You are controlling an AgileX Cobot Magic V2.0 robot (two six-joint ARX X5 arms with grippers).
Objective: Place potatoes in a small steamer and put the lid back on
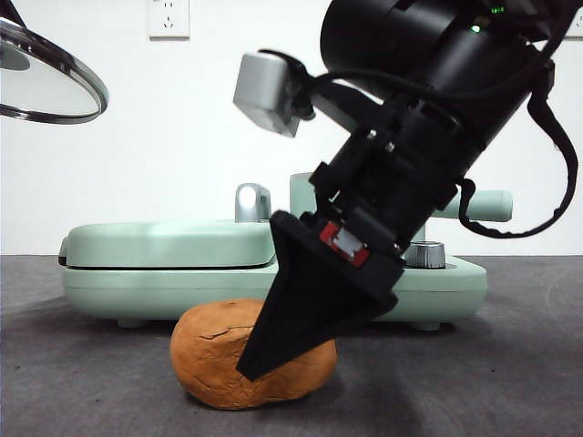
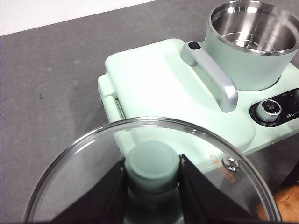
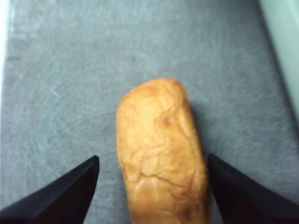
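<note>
Lid (image 2: 154,172) off, gripped by its knob in the left pincer (image 2: 153,175), small steamer (image 2: 252,44) empty; the right pincer (image 3: 154,196), spread wide, straddles the potato (image 3: 161,154) lying unlifted on the table (image 1: 510,382)

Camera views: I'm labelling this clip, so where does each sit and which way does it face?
Front view: low at table height, looking level across at the potato; right hand straddles it.
Left wrist view: above the steamer, left hand gripping the lid by its knob.
Right wrist view: looking down, open hand around the potato.
Shared: potato, lid.
</note>
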